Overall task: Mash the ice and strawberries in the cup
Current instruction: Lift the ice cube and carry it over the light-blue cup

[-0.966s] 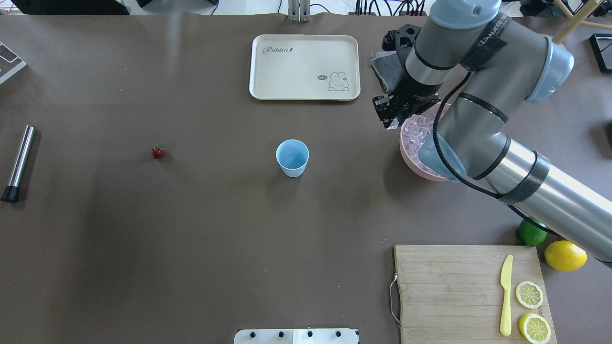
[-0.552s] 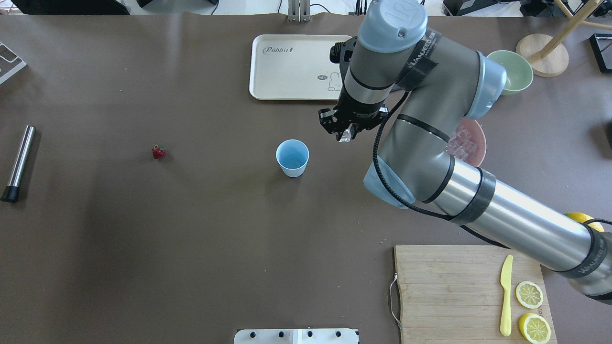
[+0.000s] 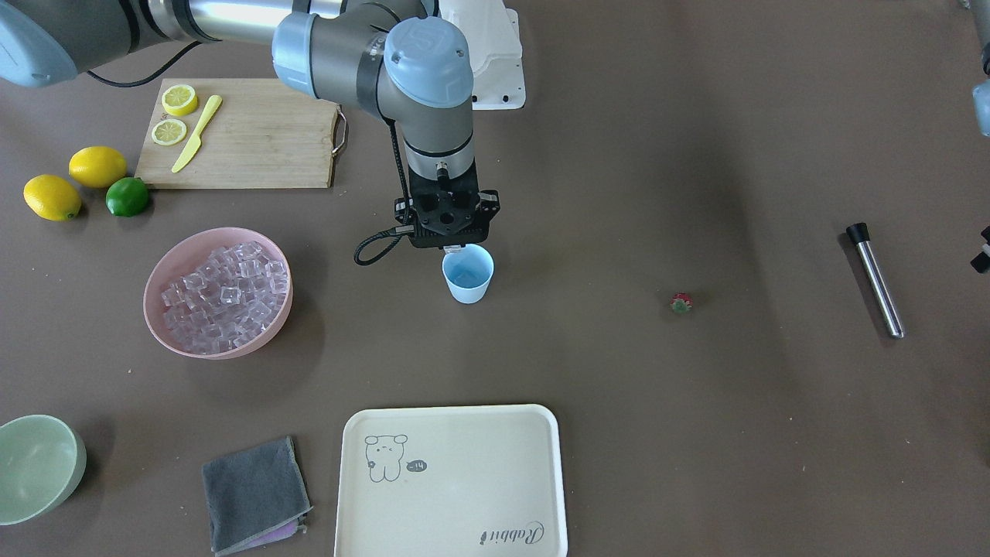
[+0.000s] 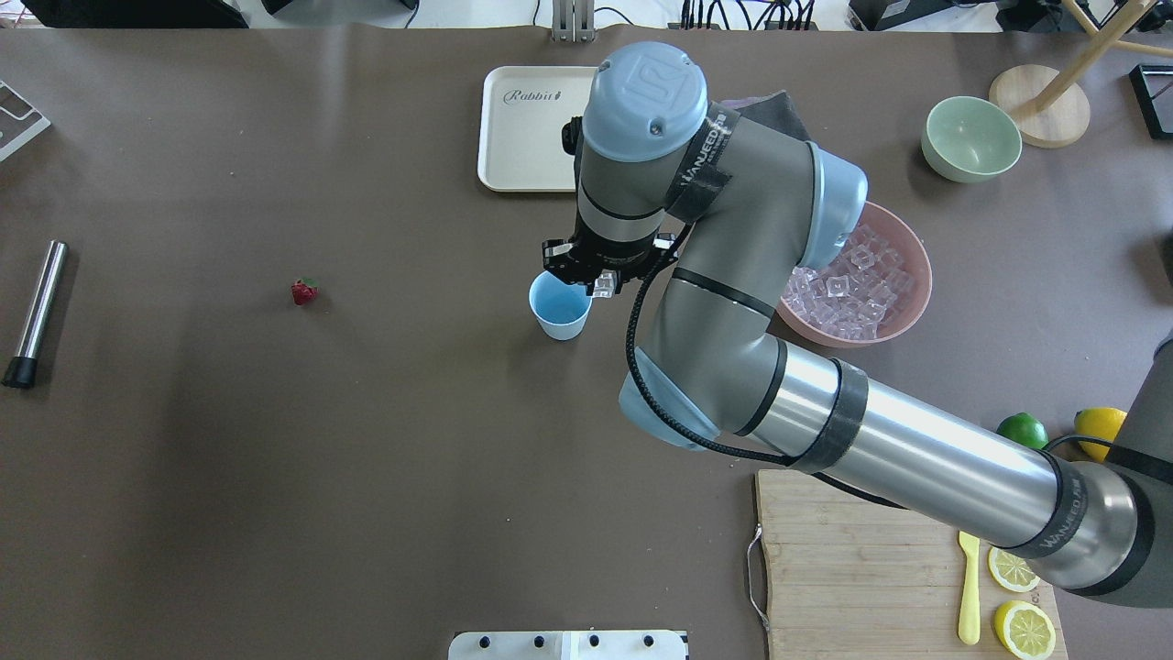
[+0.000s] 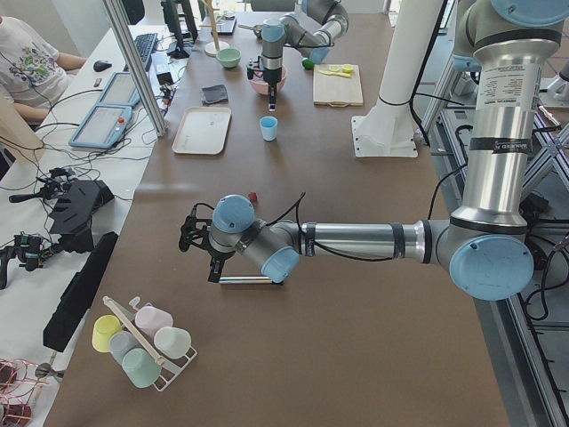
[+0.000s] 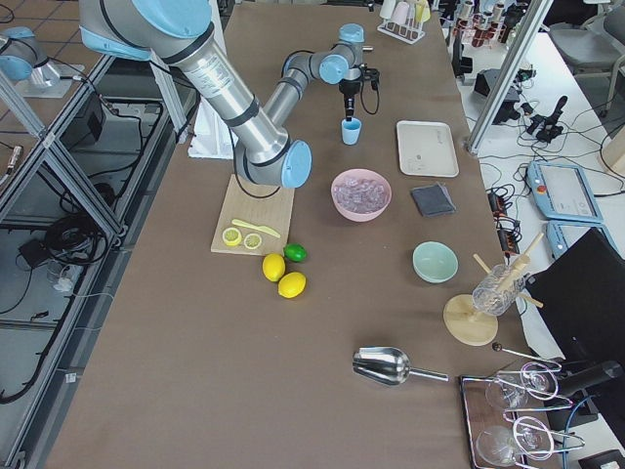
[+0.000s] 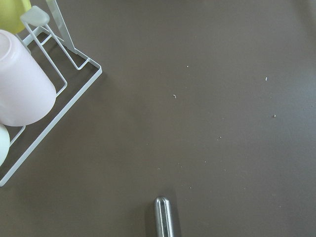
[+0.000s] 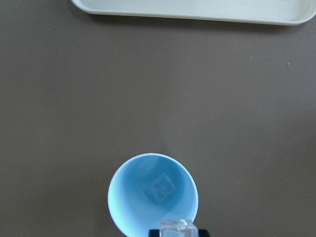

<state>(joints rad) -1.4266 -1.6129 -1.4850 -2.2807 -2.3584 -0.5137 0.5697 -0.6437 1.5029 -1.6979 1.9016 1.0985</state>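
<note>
One ice cube [image 8: 177, 228], pinched by the right gripper [image 4: 599, 284] over the cup [image 8: 127, 197] rim, should be centred above the mouth before release.

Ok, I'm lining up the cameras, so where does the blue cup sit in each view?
Front-facing: cup at centre, tray below it.
Overhead: cup at centre, tray above.
Exterior left: cup upper middle, right of tray.
Exterior right: cup upper middle, left of tray.
Left wrist: not in it.
Right wrist: cup bottom centre, tray along top edge.
Shared landmark: the cream tray.
</note>
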